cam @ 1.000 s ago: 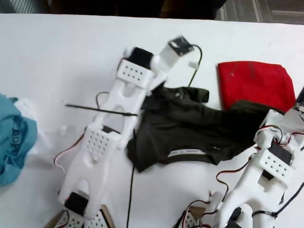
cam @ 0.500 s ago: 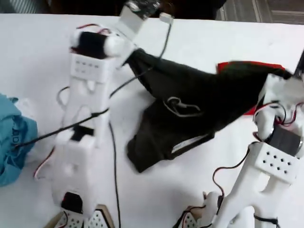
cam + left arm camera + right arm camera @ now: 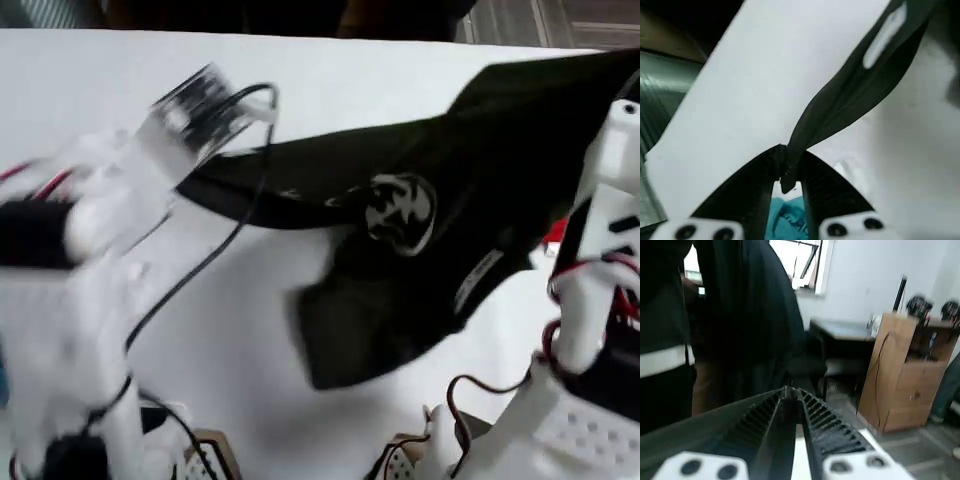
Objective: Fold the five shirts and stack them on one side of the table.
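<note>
Both arms have gone up in the last second and taken the black shirt (image 3: 420, 260) with them. It was lying crumpled in the middle of the bench (image 3: 400, 90), and now it's stretched out like a banner from the left arm (image 3: 100, 230) over to the right arm (image 3: 600, 260). The left arm has also swung out left and toward the near side compared with where it was.

The left pincer (image 3: 788, 167) is clamped on a bunched-up corner of the shirt. In the left wrist view the fabric runs off from the fingertips as a tight dark band, with a white label (image 3: 883, 36) farther along it. The right pincer (image 3: 791, 391) has its fingers pressed together, and from the high view it's holding the far right end of the shirt up high. In its own wrist view the dark cloth hangs right beside it.

A round white print (image 3: 400, 208) faces up near the middle of the shirt. The lower flap sags toward the near side of the bench, but it's hard to say whether it's touching the surface or not.

The red shirt (image 3: 553, 235) is mostly hidden under the black one now, with just a sliver poking out at the right. The teal shirt (image 3: 788, 220) sits on the bench at the left, showing below the left pincer's fingers.
</note>
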Tool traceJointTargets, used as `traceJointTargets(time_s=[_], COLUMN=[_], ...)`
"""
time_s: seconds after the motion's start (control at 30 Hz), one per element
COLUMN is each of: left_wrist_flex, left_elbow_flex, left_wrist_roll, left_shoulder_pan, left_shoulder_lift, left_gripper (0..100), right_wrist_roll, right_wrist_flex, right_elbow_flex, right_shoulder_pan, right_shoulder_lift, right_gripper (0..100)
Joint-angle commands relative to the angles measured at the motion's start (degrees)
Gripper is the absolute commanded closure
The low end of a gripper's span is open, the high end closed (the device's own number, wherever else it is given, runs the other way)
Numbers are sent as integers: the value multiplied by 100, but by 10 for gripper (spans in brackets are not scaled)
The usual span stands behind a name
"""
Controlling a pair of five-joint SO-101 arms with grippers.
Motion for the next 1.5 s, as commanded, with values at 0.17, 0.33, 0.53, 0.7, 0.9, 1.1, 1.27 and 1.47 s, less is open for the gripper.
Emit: traceJointTargets(time_s=[0.17,0.33,0.53,0.7,0.9,1.1,1.27,1.47], left_wrist_flex=[-273,-352,-123,-897,-2479,-3736,-4352,-4844], left_elbow_flex=[31,92,585,2035,4136,5455,5930,6229], left_wrist_roll=[-457,-457,-510,-993,-1002,308,941,1662], left_shoulder_pan=[-967,-949,-1398,-2435,-2892,-2884,-2418,-1899], left_shoulder_lift=[-1090,-1152,-791,-554,-378,-369,-360,-360], left_gripper=[974,974,974,974,974,973,973,973], right_wrist_roll=[-35,-79,-325,-316,870,1292,1354,1626], right_wrist_flex=[224,945,2580,2976,3099,3090,3081,3090], right_elbow_flex=[-1512,-1222,993,2321,2576,2927,2892,2497], right_shoulder_pan=[-31,-268,-1982,-3758,-5525,-5859,-5903,-6229], right_shoulder_lift=[-215,-163,154,1068,2229,3785,4796,5182], right_gripper=[978,978,973,882,872,872,866,721])
